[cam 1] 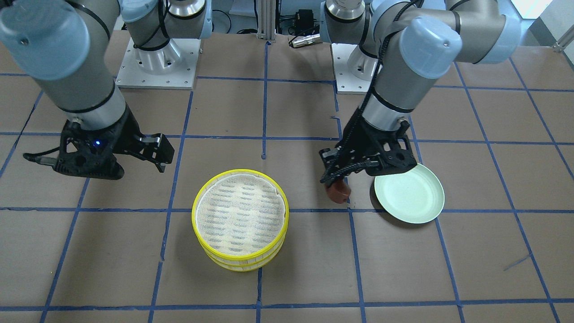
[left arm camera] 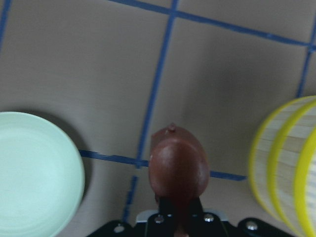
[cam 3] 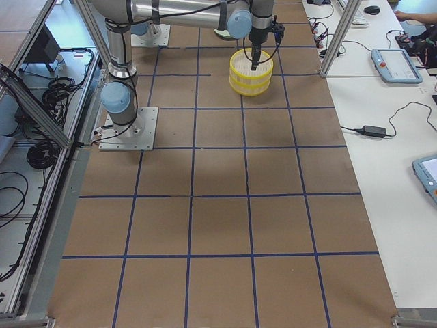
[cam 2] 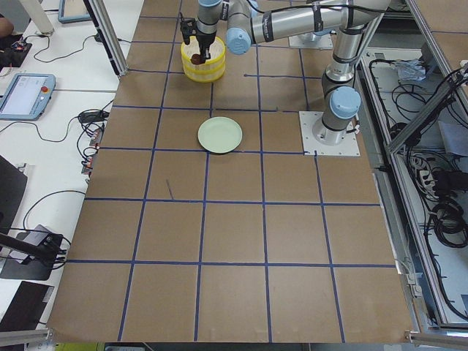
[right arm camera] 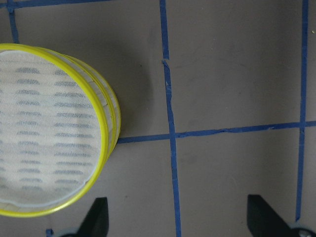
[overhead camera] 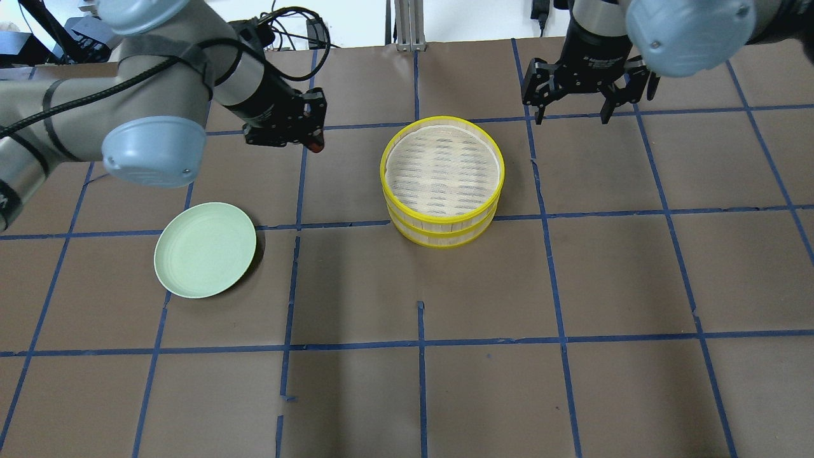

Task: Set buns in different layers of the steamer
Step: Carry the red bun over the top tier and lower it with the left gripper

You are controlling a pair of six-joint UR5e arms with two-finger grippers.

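The reddish-brown bun [cam 1: 338, 190], a smooth, glossy oblong with a small nub at one end, hangs above the table, pinched in the left gripper [overhead camera: 311, 138], well apart from the steamer [overhead camera: 442, 224]. The steamer stands upright as two stacked yellow-rimmed trays with pale slatted sides. The upper layer [overhead camera: 383, 166] rests squarely on the lower layer [overhead camera: 443, 239], its white mesh liner [overhead camera: 442, 168] lying bare.
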